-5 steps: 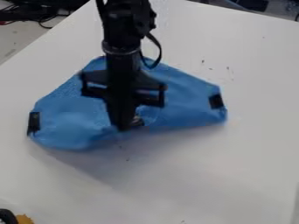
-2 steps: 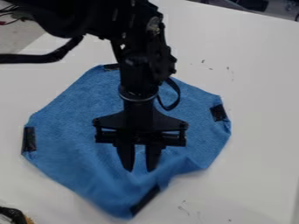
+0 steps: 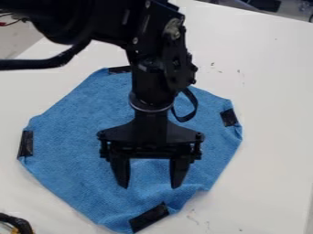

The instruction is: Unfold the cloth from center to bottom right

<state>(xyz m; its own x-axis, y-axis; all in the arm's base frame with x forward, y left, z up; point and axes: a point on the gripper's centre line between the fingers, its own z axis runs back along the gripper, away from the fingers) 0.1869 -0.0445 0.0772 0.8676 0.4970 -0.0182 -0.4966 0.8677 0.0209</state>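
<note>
My gripper (image 3: 150, 183) hangs over the lower middle of the blue cloth (image 3: 67, 146), its two fingers spread wide with no cloth held between them. The cloth lies spread on the white table, with black patches at its top, left, right and bottom corners. Its bottom corner, with the black patch (image 3: 148, 217), points toward the view's lower edge. Small wrinkles run along the lower right side near that patch. The arm covers the upper middle of the cloth.
The white table (image 3: 263, 114) surrounds the cloth, with small dark marks at its upper right and lower right. Dark cables (image 3: 15, 224) sit at the bottom left corner, and more cables lie beyond the table's upper left edge.
The cloth's near part has gone from folded back to spread toward the bottom of the view. My gripper has come down the view and slightly right, and its fingers have opened wider.
</note>
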